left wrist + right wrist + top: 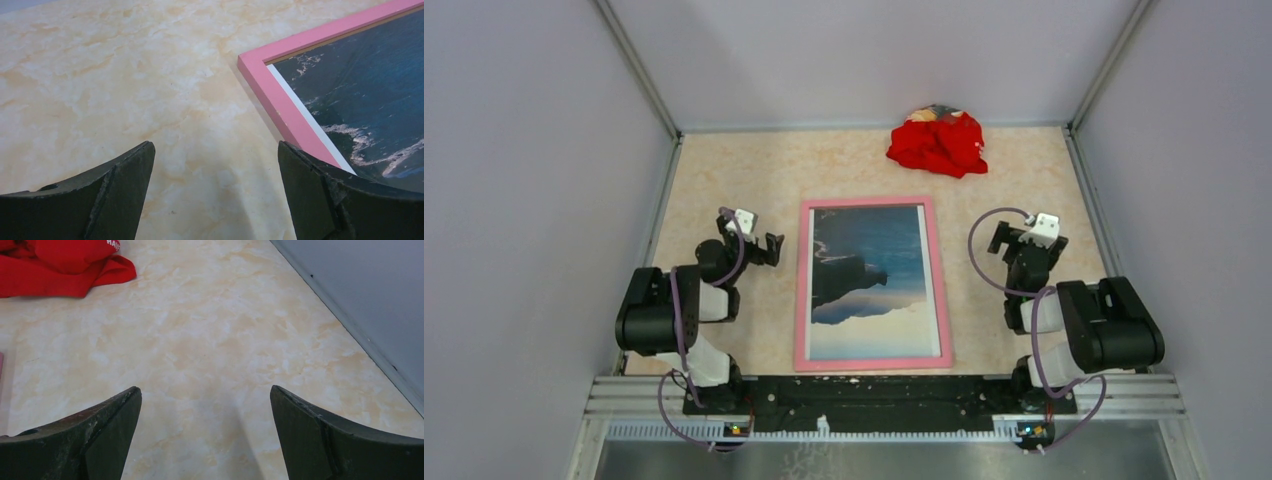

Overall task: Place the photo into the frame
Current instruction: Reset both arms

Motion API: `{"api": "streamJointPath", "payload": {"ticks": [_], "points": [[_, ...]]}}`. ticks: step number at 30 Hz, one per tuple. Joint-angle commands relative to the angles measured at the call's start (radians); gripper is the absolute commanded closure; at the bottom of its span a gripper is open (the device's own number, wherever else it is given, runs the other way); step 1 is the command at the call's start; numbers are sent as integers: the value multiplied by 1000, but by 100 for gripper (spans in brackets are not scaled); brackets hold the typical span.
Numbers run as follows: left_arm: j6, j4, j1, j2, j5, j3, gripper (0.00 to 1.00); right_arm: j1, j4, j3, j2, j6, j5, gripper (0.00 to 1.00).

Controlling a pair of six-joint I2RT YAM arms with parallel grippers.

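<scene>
Pink along the front: the frame, flat on the marbled beige table, centred between the two arms, long sides running away from the bases. Holds the photo already inside its opening: dark cliffs, blue sea, a pale band toward the near end, plus a thin white edge just inside the pink rail in the left wrist view. Sits toward the near side of the table, near short rail just in front of the black base bar. On the left, near the frame's far-left corner and not touching it: the left gripper, jaws spread wide, nothing between them but bare tabletop, the pink corner just ahead and slightly to the left of the right-hand finger. On the right, apart from the frame: the right gripper, jaws gaping equally wide, empty, aimed over bare table along the grey side wall. Grips nothing, either one. At the far side, close to the back wall and well apart from the frame: a crumpled red cloth heap, edge also visible at the upper left of the right wrist view.
</scene>
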Motion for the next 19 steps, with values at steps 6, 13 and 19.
{"api": "streamJointPath", "payload": {"ticks": [6,13,19], "points": [[27,4,-2,-23,-22,-8,1,-8,90,6,1,7,-49,1],[28,-1,-1,-20,-21,-4,1,-8,89,5,1,7,-49,1],[26,-2,-1,-22,-23,-5,1,-8,89,6,1,7,-49,1]]}}
